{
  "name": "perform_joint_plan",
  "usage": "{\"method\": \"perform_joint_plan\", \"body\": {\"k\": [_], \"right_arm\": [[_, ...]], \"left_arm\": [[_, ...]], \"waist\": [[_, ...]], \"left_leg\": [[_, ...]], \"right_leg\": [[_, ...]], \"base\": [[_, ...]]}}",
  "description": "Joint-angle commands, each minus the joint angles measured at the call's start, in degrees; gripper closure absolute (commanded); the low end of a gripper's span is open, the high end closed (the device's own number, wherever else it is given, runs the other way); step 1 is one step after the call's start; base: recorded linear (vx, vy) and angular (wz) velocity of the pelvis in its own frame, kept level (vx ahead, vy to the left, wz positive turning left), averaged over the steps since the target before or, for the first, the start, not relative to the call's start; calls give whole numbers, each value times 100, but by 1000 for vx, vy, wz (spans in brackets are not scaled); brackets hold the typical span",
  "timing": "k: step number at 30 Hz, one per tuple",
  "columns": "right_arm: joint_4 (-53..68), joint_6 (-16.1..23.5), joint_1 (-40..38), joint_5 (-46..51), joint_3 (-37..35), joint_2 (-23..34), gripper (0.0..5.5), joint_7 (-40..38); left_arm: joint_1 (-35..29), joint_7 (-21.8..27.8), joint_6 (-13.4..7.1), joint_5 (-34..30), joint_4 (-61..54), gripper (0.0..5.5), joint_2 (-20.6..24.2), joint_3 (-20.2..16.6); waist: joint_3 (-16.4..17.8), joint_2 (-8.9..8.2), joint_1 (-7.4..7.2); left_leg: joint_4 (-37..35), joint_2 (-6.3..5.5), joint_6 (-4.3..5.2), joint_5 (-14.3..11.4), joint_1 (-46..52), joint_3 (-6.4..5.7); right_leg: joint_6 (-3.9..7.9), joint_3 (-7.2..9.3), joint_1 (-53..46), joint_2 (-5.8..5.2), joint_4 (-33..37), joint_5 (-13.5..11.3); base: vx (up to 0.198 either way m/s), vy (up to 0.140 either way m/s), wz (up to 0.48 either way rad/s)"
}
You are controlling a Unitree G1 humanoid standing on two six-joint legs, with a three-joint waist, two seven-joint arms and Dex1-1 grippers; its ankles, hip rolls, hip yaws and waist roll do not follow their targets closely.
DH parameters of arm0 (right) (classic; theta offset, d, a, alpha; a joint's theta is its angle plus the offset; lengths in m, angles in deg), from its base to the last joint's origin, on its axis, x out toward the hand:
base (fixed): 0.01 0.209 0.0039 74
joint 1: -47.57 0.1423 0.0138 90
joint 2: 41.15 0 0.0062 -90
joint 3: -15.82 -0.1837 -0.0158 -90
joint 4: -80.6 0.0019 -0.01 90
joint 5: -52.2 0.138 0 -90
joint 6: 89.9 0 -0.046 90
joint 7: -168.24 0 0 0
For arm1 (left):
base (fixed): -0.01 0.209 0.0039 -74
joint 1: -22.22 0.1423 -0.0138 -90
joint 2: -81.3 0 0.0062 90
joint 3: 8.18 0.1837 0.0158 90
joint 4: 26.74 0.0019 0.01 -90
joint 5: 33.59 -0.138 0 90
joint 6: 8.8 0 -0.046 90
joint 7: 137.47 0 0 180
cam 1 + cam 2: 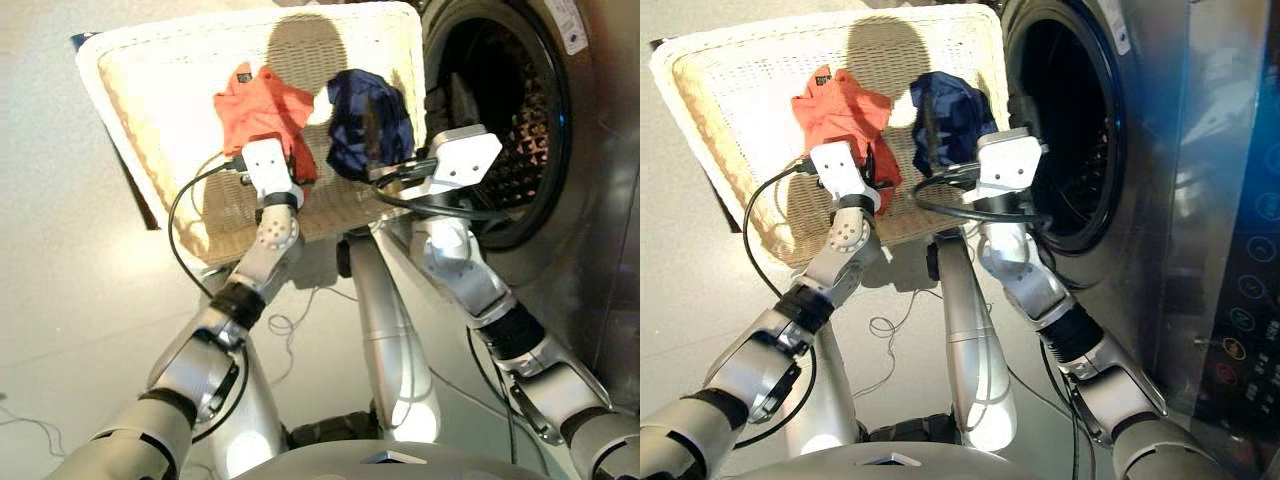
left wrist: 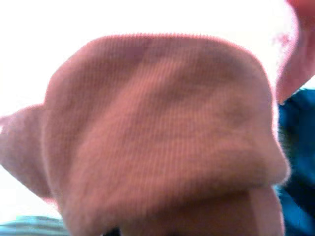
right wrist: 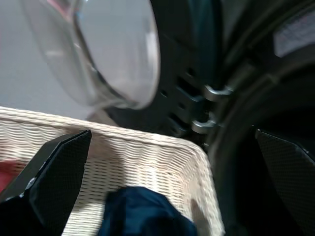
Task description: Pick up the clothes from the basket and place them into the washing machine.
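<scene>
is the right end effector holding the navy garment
No, the right end effector is open and empty, its fingers spread above the navy garment lying in the basket.

Laundry area, seen from the robot's head. We identify the place by the front-loading washing machine (image 1: 1140, 150), dark grey, its round porthole open onto a perforated steel drum (image 1: 520, 130), with its glass door (image 3: 98, 54) swung aside on metal hinges. A touch control panel (image 1: 1250, 310) with lit round icons runs down the machine's front. Beside the porthole stands a cream wicker basket (image 1: 150, 110) holding an orange-red garment (image 1: 262, 108) and a navy garment (image 1: 365, 115). The pale, smooth floor (image 1: 60, 300) carries loose cables.
</scene>
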State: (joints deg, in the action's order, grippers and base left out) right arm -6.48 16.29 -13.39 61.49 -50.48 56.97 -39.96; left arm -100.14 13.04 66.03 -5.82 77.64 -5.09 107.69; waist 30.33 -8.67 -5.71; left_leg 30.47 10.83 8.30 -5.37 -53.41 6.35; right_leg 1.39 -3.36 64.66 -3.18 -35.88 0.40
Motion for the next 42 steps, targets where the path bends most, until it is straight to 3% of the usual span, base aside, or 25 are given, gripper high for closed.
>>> {"method": "perform_joint_plan", "body": {"k": [1, 7, 11, 16, 22, 32, 41, 42], "right_arm": [[470, 147, -178, -357, -173, 214, 0, 115], [483, -54, -299, -315, -154, 524, 0, 848], [585, -319, -45, -299, 132, 1171, 0, 1744], [597, -631, 975, -418, 723, 1785, 0, 2525], [474, -711, 2008, -315, 1333, 1585, 0, 2885], [291, -648, 2880, -526, 1579, 896, 0, 2725], [629, -546, 2700, -923, 1129, 734, 0, 2424], [663, -527, 2661, -950, 1087, 723, 369, 2415]], "left_arm": [[162, 291, -446, -717, -1233, 550, 79, -121], [410, 985, -644, -385, -2474, 550, 404, -291], [393, 1763, -598, 214, -3057, 550, 723, -247], [133, 2815, -246, 1052, -3594, 550, 1188, 239], [-232, 3529, 93, 1678, -3660, 550, 1269, 975], [-570, 3886, 395, 2008, -3301, 550, 1347, 1762], [-524, 3836, 441, 1932, -3119, 550, 1425, 1755], [-517, 3828, 442, 1895, -3110, 550, 1416, 1745]], "waist": [[-54, 460, -54], [-54, 495, 19], [-54, 477, 52], [-54, 545, 106], [-54, 629, 171], [-54, 706, 180], [-54, 742, 154], [-54, 745, 152]], "left_leg": [[-33, -38, -260, 94, -4, 45], [-243, -150, -279, 146, 220, 55], [-209, -181, -276, 131, 277, 57], [-170, -189, -271, 116, 343, 80], [-173, -207, -283, 159, 351, 114], [-129, -213, -300, 192, 321, 125], [-48, -196, -320, 175, 258, 142], [-43, -196, -323, 173, 256, 141]], "right_leg": [[631, 155, -672, -159, 470, -22], [689, 109, -919, -247, 688, -98], [689, 66, -985, -273, 678, -103], [693, 29, -1025, -299, 674, -124], [694, -2, -1026, -313, 690, -143], [694, -42, -997, -330, 657, -145], [688, -59, -928, -318, 581, -108], [687, -60, -924, -319, 578, -107]], "base": [[12, 53, 104], [2, 28, 29], [0, 0, 0], [0, 0, 0], [0, 0, 0], [0, 0, 0], [0, 0, 0], [0, 0, 0]]}}
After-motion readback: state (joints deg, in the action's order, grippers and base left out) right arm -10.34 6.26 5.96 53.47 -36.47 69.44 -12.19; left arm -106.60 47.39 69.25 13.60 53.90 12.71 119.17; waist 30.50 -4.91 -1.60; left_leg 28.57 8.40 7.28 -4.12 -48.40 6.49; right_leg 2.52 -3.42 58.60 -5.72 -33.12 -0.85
